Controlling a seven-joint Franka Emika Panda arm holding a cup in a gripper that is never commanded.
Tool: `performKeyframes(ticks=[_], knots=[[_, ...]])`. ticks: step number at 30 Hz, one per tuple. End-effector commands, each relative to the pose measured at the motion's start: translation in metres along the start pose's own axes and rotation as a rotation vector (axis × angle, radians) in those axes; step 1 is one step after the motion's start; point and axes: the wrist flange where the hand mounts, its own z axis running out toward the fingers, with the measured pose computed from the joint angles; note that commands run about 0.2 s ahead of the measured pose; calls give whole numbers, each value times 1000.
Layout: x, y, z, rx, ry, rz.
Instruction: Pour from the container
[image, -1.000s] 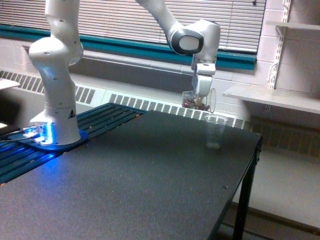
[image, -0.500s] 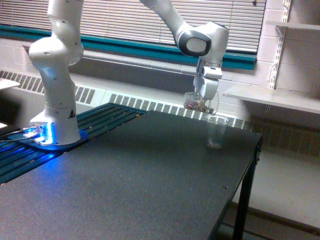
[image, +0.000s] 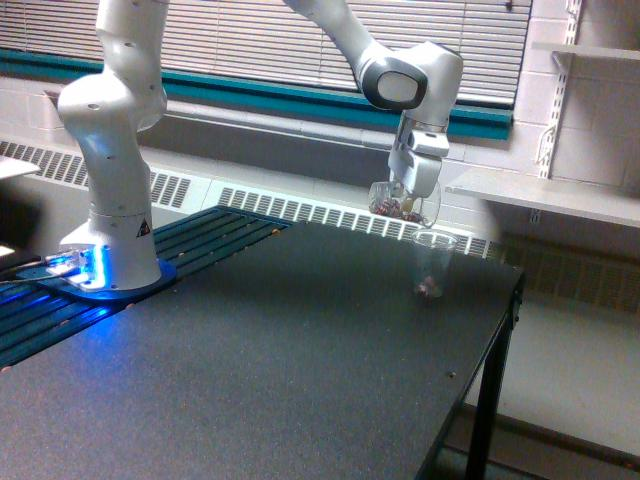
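My gripper (image: 412, 187) is shut on the container (image: 401, 204), a wide see-through cup with small reddish-brown pieces in it. It hangs tilted toward the exterior view's right, just above and to the left of the rim of a slimmer clear plastic cup (image: 431, 264). That cup stands upright on the dark table (image: 250, 370) near its far right corner, with a few small pieces at its bottom.
The arm's white base (image: 112, 215) stands at the left on a dark slatted platform with a blue glow. A radiator grille runs along the wall behind the table. A white shelf (image: 560, 195) juts out at the right. The table's right edge drops off just past the slim cup.
The gripper has shifted a little to the right and tipped the container further over the slim cup. A few pieces now lie in the bottom of the slim cup.
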Motion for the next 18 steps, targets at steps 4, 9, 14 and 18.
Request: performKeyframes(ticks=[4, 9, 14, 18], knots=[[-4, -6, 3, 6, -36, -35], [-3, -5, 4, 4, -50, -43], [-1, -3, 3, -6, -59, -59], [3, 0, 2, -15, -59, -63]])
